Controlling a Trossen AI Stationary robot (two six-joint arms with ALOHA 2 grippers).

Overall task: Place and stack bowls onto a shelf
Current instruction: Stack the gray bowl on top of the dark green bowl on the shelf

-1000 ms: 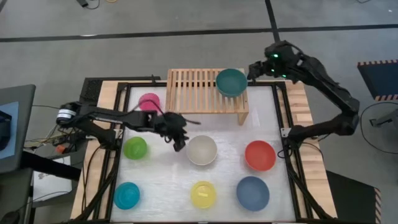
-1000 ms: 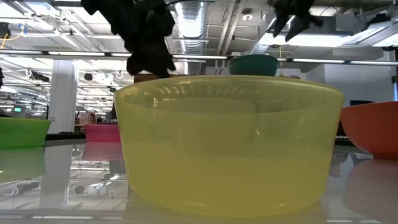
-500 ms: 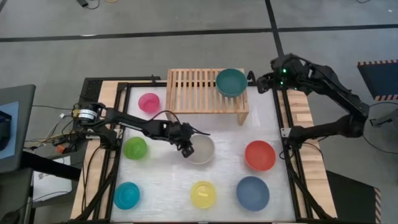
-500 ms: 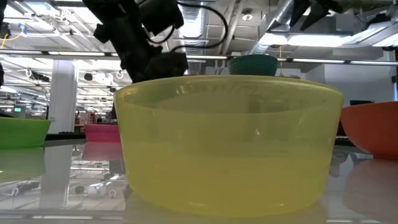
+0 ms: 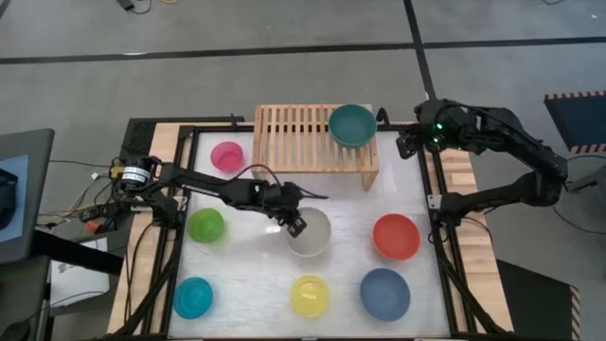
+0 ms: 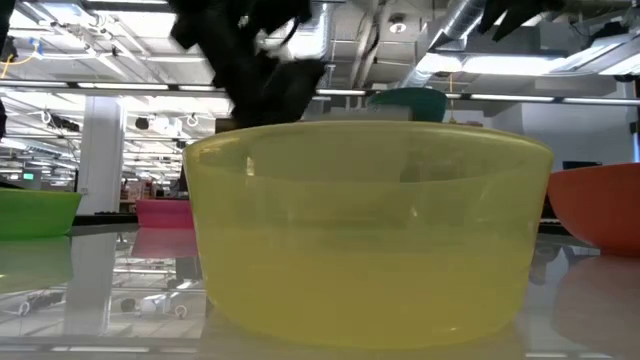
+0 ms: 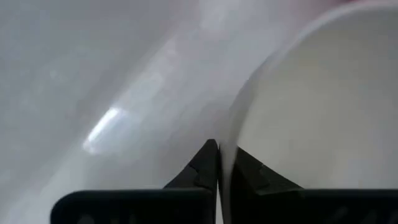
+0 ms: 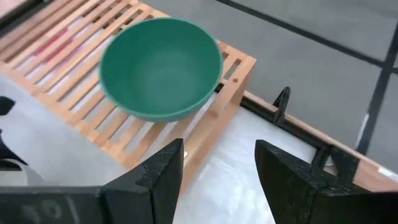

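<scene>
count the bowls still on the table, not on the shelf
6: pink by the shelf, lime, red, cyan, yellow, grey-blue. None seem hidden.

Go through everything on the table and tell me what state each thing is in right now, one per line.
left gripper: shut on the white bowl's rim
white bowl: just lifted off the table, rim pinched
right gripper: open, empty, beside the shelf's right end
dark green bowl: upright on the shelf
shelf: holds one bowl
pink bowl, lime bowl, cyan bowl, yellow bowl, grey-blue bowl, red bowl: upright on the table, untouched
</scene>
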